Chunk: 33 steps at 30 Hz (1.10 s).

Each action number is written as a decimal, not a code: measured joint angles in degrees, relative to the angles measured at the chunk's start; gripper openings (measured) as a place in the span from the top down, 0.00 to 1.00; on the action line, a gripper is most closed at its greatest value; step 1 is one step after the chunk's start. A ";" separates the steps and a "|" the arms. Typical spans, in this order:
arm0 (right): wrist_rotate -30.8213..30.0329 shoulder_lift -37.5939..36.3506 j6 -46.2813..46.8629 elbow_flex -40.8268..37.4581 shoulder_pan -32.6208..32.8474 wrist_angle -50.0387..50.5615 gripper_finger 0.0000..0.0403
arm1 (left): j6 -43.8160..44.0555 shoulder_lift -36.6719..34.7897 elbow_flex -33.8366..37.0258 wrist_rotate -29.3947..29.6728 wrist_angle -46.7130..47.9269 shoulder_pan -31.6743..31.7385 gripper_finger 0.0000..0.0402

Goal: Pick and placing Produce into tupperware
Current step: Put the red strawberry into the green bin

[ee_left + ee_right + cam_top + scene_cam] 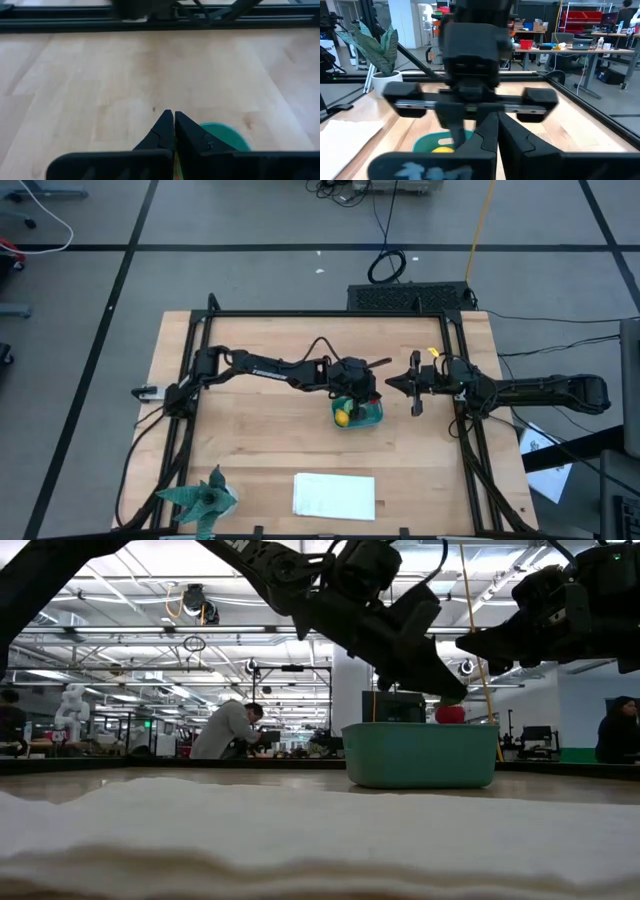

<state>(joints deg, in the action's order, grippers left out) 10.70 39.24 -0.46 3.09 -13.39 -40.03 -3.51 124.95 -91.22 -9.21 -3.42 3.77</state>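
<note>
At the table's near left corner stands a green plant in a white pot, with a white sheet point(334, 494) to its right. Mid-table, the left gripper point(362, 394) hangs over the teal tub point(371, 415), its fingers pressed together with nothing between them. A lemon point(342, 417) sits in the tub, and the low view shows a red piece point(449, 714) at the tub's far rim. Just right of the tub, the right gripper point(392, 385) hovers, fingers also pressed together and empty.
</note>
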 joint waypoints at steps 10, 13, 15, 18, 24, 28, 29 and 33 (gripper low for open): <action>0.00 0.00 0.27 -0.01 0.00 -0.02 1.00 | 0.66 -0.02 0.00 10.57 1.43 -3.13 1.00; 0.00 0.00 0.28 0.00 0.00 -0.02 1.00 | -0.28 -0.02 0.00 10.91 1.57 -3.58 1.00; 0.00 0.00 0.33 0.00 0.00 0.00 1.00 | -0.30 0.27 0.36 10.96 0.52 -3.69 1.00; 0.00 -0.02 0.90 0.00 0.00 0.00 1.00 | 0.39 0.68 2.56 11.32 -1.44 -3.55 1.00; 0.00 0.00 0.90 -0.02 -0.01 0.01 1.00 | 0.61 0.74 5.00 11.11 -4.65 -3.63 1.00; 0.00 -0.01 0.90 -0.01 0.00 0.00 1.00 | -1.07 0.74 5.50 11.00 -5.89 -3.94 1.00; 0.00 0.00 0.90 -0.02 0.00 0.00 1.00 | -1.50 0.74 5.59 11.00 -6.31 -3.94 1.00; 0.00 0.00 0.90 -0.01 0.00 0.00 1.00 | -1.81 0.72 5.64 10.86 -6.80 -3.94 1.00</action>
<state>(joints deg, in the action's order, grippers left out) 10.70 39.24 0.45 3.08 -13.39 -40.03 -5.32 125.67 -85.58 1.65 -10.22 -0.16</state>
